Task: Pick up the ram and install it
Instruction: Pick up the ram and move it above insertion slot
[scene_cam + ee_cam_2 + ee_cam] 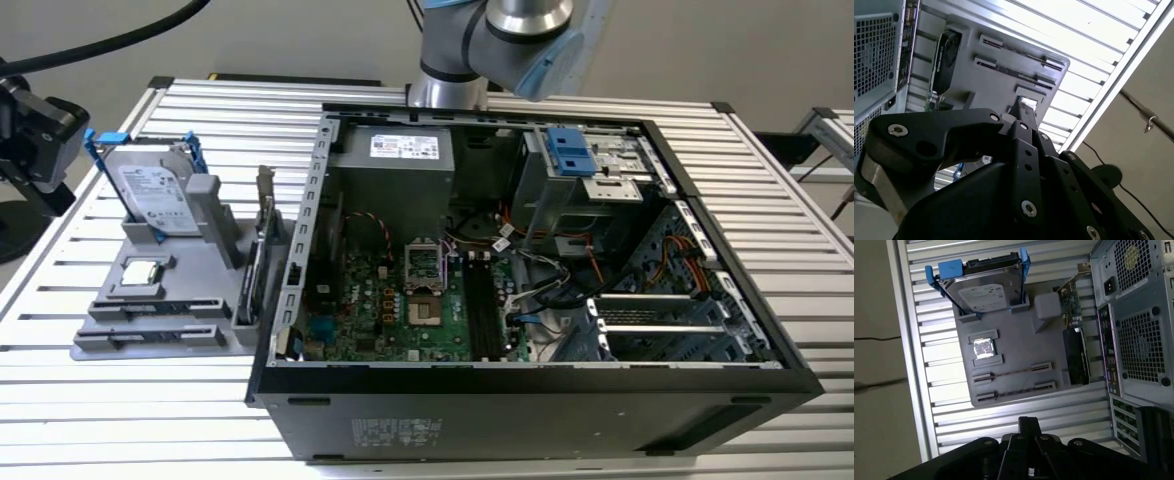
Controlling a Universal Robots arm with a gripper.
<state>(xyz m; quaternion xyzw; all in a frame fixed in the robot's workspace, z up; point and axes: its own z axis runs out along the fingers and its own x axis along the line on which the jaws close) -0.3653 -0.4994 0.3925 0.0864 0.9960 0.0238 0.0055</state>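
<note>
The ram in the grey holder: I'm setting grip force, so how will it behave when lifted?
The ram shows as a thin board standing on edge in the grey holder, so probably light and stiff, yet fragile under squeezing. Held at both ends, it may bind if tilted.

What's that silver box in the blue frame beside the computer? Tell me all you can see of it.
The hard drive is a flat silver metal slab with a white label, clipped in a blue plastic frame. It stands on edge, leaning back, in a slot of the grey holder on the slatted table. Nothing else touches it.
</note>
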